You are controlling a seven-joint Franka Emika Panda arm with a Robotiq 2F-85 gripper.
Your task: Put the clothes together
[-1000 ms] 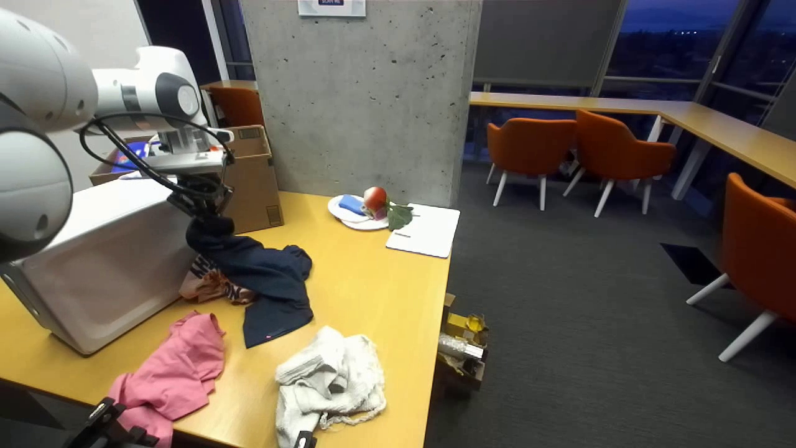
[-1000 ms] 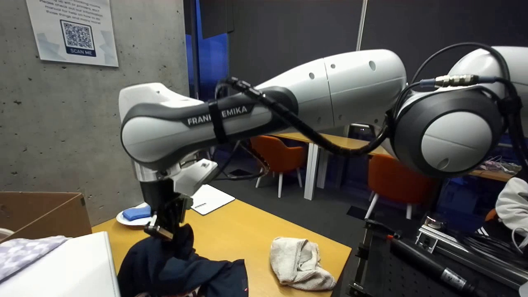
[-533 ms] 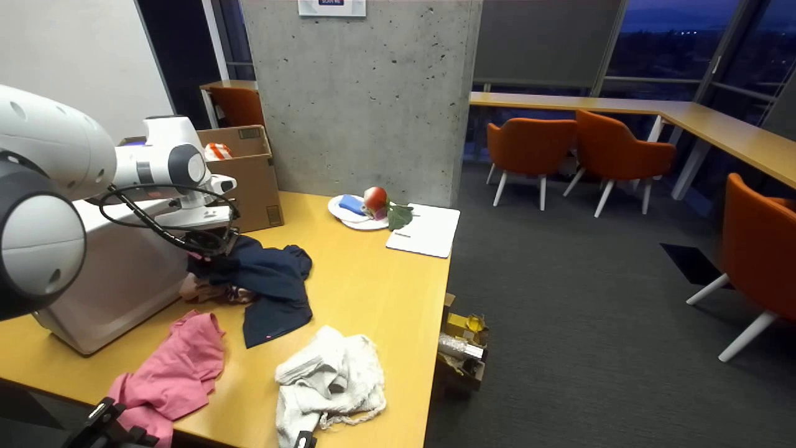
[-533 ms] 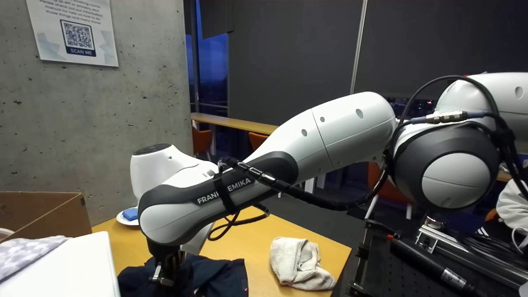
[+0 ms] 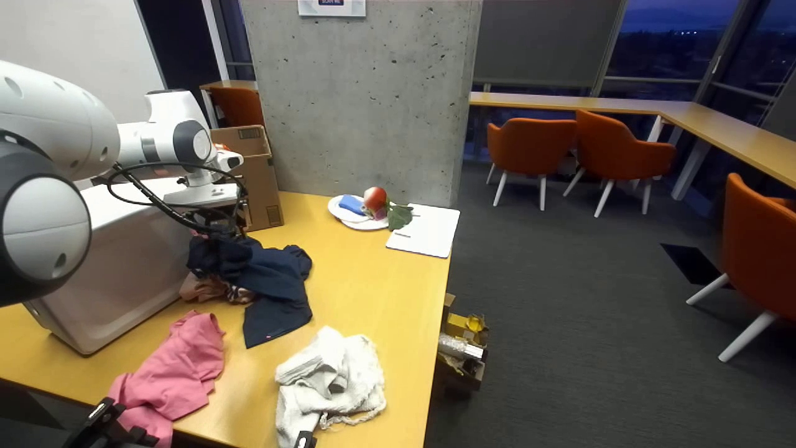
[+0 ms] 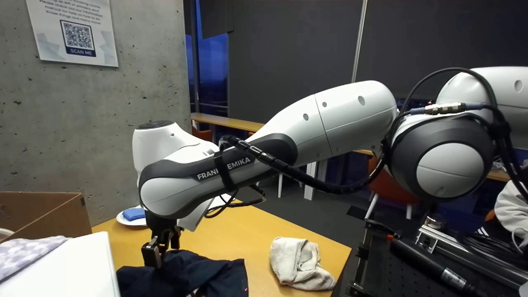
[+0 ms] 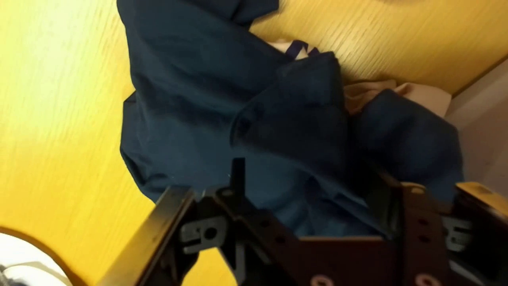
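Note:
A dark blue garment lies bunched on the table, partly over a peach garment with dark lettering against the white bin's side. My gripper is just above the blue cloth, its jaws spread wide with blue folds below and between them. In an exterior view the gripper points down at the heap, one finger in front of the cloth. A pink garment lies nearer the table's front edge. The cream cloth sits crumpled by itself in both exterior views.
A white bin stands close beside the clothes, with a checked cloth on top. Behind are a cardboard box, a plate bearing a blue item and a red-and-white one, and a white board by the table edge.
The arm came down with the blue garment onto the peach one, then the jaws opened and rose slightly. The raised part of the blue cloth has dropped onto the heap.

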